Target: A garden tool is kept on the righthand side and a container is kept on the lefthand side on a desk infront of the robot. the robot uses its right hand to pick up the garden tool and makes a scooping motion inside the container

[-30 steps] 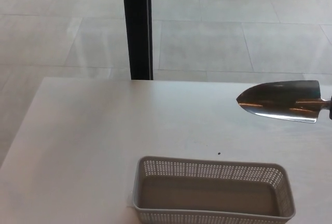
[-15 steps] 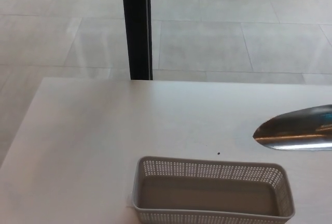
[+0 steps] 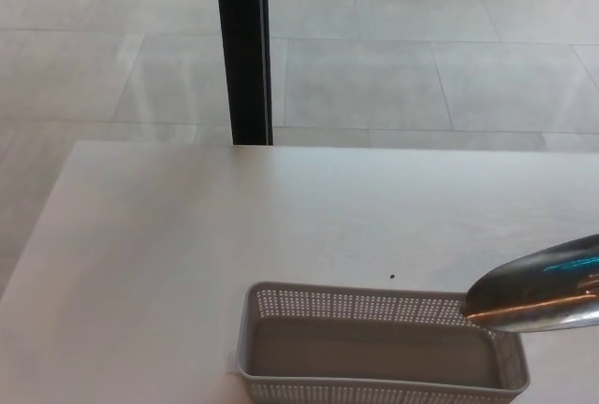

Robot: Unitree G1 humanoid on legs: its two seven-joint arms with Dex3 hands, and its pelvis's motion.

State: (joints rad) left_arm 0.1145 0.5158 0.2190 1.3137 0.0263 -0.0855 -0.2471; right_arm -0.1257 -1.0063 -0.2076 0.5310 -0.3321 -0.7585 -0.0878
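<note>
A shiny metal trowel blade (image 3: 541,287) comes in from the right edge of the head view, its tip over the far right corner of the container. Its handle runs out of the picture, so whatever holds it is hidden. The container is a grey perforated plastic basket (image 3: 374,305) at the near edge of the white desk (image 3: 234,217), with nothing inside. Neither of my hands shows.
A black vertical post (image 3: 241,49) stands beyond the desk's far edge, over a grey tiled floor (image 3: 421,67). A small dark speck (image 3: 392,277) lies on the desk just behind the basket.
The trowel blade has come down and toward me, from above the desk's right side to over the basket's right corner. The view has shifted slightly.
</note>
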